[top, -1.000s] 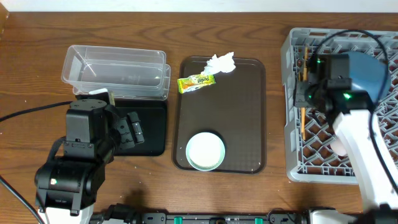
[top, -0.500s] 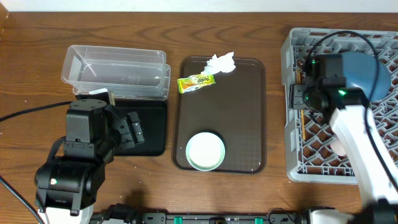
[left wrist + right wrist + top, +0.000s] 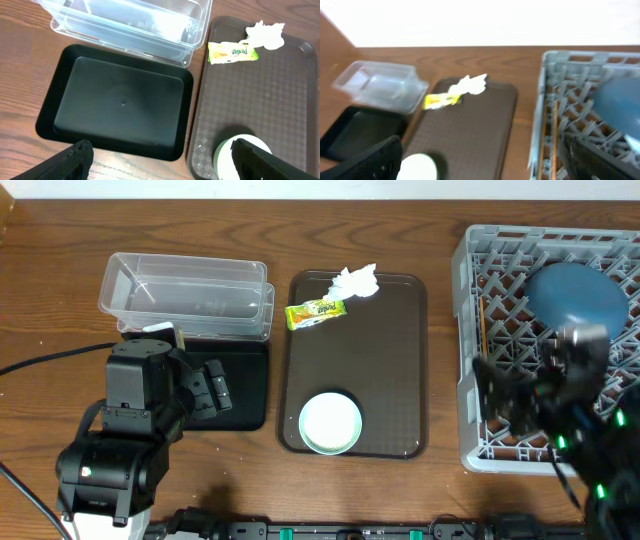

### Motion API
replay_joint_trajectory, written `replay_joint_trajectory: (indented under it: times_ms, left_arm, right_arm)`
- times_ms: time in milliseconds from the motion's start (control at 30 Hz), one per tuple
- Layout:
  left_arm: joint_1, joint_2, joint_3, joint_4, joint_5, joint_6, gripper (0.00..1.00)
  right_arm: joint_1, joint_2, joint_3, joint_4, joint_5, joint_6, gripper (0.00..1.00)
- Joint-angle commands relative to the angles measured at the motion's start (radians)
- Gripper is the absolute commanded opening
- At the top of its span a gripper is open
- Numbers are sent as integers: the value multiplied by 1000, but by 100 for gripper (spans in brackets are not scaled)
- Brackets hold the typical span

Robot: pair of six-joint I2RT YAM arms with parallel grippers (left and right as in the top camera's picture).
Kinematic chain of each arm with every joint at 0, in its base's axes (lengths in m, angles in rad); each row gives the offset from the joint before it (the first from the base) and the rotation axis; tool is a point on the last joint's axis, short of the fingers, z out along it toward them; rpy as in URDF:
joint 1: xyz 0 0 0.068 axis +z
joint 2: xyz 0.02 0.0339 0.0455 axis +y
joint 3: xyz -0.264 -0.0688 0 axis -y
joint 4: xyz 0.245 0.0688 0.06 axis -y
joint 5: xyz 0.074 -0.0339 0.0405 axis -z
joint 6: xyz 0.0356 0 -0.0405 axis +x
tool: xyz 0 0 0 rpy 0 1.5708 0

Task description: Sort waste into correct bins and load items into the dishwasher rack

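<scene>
Right wrist view: the right gripper (image 3: 487,162), spread and empty, is held above the dishwasher rack (image 3: 468,270), where blue dish (image 3: 575,292) and chopsticks (image 3: 484,330) are lodged. The left gripper (image 3: 165,159), spread, is poised over the empty black tray (image 3: 120,100) beside the empty clear tub (image 3: 135,20), likely awaiting waste. Tissue (image 3: 357,280), wrapper (image 3: 316,311) and bowl (image 3: 330,422) are found on the brown tray (image 3: 390,380).

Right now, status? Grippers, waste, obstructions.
Left gripper open, empty, over black bin. Right gripper open, empty, near the rack. Tissue and wrapper on brown tray, unbinned. Nothing blocking.

Grey lattice rack (image 3: 466,330), blue dish (image 3: 575,295), black tray (image 3: 120,107)
</scene>
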Motion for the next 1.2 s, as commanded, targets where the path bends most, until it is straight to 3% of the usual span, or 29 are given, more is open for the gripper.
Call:
replay_joint_trajectory:
  times_ms: [0, 267, 467, 800, 1000, 1167]
  left_arm:
    - [-3, -1, 11, 0, -12, -1, 91]
    - [-3, -1, 11, 0, -12, -1, 90]
    - [-3, -1, 11, 0, -12, -1, 90]
    - [-3, -1, 11, 0, -12, -1, 90]
    - [-3, -1, 11, 0, -12, -1, 90]
    - [-3, -1, 11, 0, -12, -1, 90]
  right_arm:
    - [4, -74, 5, -53, -69, 16, 99]
    - [3, -172, 4, -216, -20, -30, 99]
    - [3, -172, -12, -203, 7, -188, 99]
    - [3, -196, -259, 117, 85, -221, 99]
    - [-11, -358, -592, 377, 84, -162, 99]
    - [-12, -520, -799, 483, 87, -161, 99]
